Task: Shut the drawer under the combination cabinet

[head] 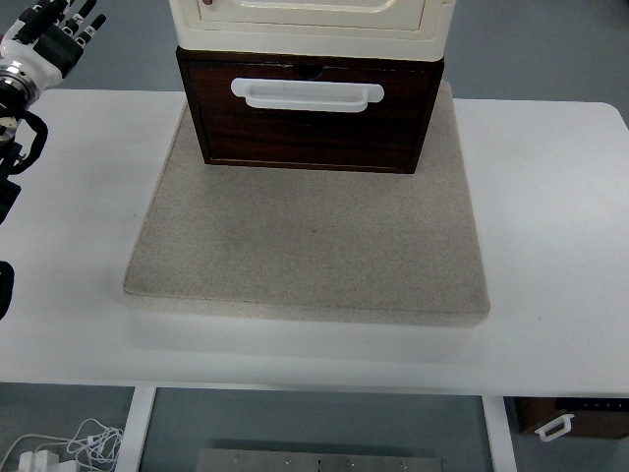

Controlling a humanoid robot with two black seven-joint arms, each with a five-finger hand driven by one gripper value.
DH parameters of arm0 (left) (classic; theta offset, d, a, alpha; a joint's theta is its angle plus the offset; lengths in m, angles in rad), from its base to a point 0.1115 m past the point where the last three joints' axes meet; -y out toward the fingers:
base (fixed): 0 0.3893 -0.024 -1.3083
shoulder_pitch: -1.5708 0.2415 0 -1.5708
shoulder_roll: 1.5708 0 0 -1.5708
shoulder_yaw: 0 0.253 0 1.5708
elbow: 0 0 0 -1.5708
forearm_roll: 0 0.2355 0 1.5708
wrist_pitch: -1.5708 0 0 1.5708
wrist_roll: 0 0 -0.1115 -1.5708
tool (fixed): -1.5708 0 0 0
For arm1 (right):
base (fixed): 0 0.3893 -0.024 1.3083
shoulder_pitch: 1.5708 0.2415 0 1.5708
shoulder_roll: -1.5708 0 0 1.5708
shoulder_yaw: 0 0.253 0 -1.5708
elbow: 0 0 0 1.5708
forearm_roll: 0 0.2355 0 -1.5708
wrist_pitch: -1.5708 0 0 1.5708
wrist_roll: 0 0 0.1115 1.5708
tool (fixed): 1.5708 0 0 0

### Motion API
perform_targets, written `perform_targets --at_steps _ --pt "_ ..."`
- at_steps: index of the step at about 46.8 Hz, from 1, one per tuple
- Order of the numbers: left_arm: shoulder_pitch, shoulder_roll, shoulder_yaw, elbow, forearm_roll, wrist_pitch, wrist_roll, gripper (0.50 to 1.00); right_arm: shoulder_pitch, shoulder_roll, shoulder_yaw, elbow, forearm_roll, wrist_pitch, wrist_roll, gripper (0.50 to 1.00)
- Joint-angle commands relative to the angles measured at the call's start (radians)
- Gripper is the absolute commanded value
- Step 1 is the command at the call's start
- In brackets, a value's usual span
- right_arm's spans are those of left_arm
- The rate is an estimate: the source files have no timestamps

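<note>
In the head view we see a white table (550, 226) with a square beige mat (310, 246) lying on it. At the mat's far edge stands the combination cabinet (310, 20): a cream upper unit resting on a dark brown wooden drawer (310, 123). The drawer's front carries a white bar handle (307, 93) across its upper part, and the front faces our side of the table.

Our left hand (49, 39) shows in the upper left corner, raised above the table's far left corner. Its black fingers (84, 22) are extended and slightly spread, released, holding nothing. They point up and away, toward the picture's top. The drawer lies well apart from them, off to their right, with bare table and the mat's left edge between. No finger touches the handle or the drawer front.

The black left arm (8, 157) runs along the picture's left edge, below the hand.

Beneath the table we see white cables (69, 444) on the floor at lower left, and a second small brown box with a white handle (565, 421) at lower right.
</note>
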Motion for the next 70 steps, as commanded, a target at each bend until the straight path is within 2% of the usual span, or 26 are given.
perform_targets --at_steps 1,11,25,30,39,70 --pt "0.001 -0.014 0.001 0.002 -0.025 -0.006 -0.012 1.000 0.000 0.000 0.000 0.000 0.000 0.000 0.000 0.952" --pt "0.001 -0.060 -0.004 0.017 -0.056 0.003 -0.017 0.999 0.000 0.000 0.000 0.000 0.000 0.000 0.000 0.952" --pt "0.000 -0.109 0.001 0.020 -0.070 -0.004 -0.088 0.999 0.000 0.000 0.000 0.000 0.000 0.000 0.000 0.952" --pt "-0.002 -0.122 0.002 0.020 -0.070 -0.001 -0.097 0.999 0.000 0.000 0.002 0.000 0.000 0.002 0.000 0.952" --pt "-0.002 -0.129 0.001 0.022 -0.070 0.011 -0.123 0.999 0.000 0.000 0.008 0.000 0.000 0.002 0.000 0.952" --pt "-0.002 -0.131 -0.003 0.020 -0.071 0.014 -0.146 0.996 -0.006 0.000 0.000 0.000 0.000 0.000 0.000 0.952"
